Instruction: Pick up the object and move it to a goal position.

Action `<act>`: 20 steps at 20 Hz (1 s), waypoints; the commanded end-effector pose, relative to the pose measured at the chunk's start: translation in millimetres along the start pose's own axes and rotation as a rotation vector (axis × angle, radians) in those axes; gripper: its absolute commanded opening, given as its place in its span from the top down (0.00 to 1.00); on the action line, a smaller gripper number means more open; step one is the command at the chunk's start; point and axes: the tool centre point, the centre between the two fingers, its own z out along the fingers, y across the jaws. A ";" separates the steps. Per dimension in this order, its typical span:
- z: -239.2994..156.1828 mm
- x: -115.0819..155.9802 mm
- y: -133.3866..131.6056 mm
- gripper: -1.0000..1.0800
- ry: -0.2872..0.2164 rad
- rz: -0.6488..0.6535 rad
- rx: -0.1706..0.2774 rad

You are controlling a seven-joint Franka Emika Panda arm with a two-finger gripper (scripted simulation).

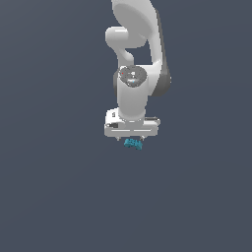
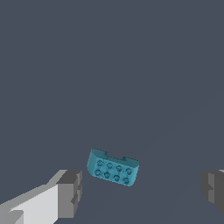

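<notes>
Claw (image 2: 140, 192) is spread wide in wrist view: gap betw the two grey fingertips (image 2: 70, 192) far wider than the teal block (image 2: 113, 167), so room on both sides of it. Block sits betw the tips, touching neither, skewed vs the finger line. Nothing else stands on the flat dark-grey ground (image 2: 109, 65) around it. In exterior view, block (image 1: 133, 143) is just under the claw (image 1: 132, 139); only the white arm (image 1: 135, 59) above.
</notes>
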 end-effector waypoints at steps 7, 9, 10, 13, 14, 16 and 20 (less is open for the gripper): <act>-0.6 1.6 -7.6 0.04 0.004 -0.018 0.010; -1.3 2.7 -12.1 0.04 0.007 -0.025 0.016; -1.6 3.1 -13.7 0.04 0.008 -0.026 0.018; -2.5 3.9 -16.1 0.04 0.009 -0.023 0.022; -2.5 3.9 -16.0 0.04 0.009 -0.022 0.022; -2.3 3.7 -15.4 0.04 0.009 -0.024 0.021; -0.5 2.8 -14.9 0.04 0.009 -0.046 0.019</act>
